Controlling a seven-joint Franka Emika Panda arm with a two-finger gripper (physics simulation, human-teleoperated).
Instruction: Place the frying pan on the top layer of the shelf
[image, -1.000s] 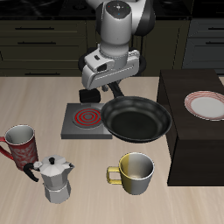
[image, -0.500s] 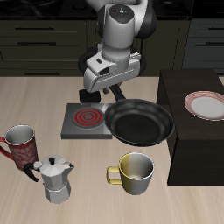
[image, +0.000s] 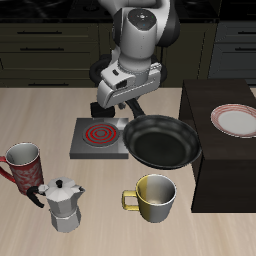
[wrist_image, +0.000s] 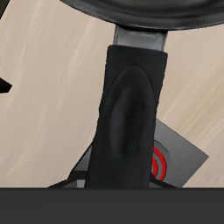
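Note:
The frying pan (image: 162, 142) is round, black and shallow, and it hangs in the air between the burner plate and the shelf (image: 222, 150), close to the shelf's near side wall and a little below its top. My gripper (image: 113, 103) is shut on the pan's long black handle (wrist_image: 129, 112); the wrist view shows that handle filling the frame, with the pan's rim (wrist_image: 149, 12) beyond it. The shelf is a large dark boxy unit with a flat top.
A white plate with a red rim (image: 237, 120) lies on the shelf top. A grey burner plate with a red coil (image: 99, 136) sits beside the pan. A red mug (image: 22, 166), a moka pot (image: 64, 205) and a yellow mug (image: 152, 196) stand nearer the front edge.
The pan, held by its handle, has moved slowly toward the shelf and slightly downward in the view. Nothing else has moved.

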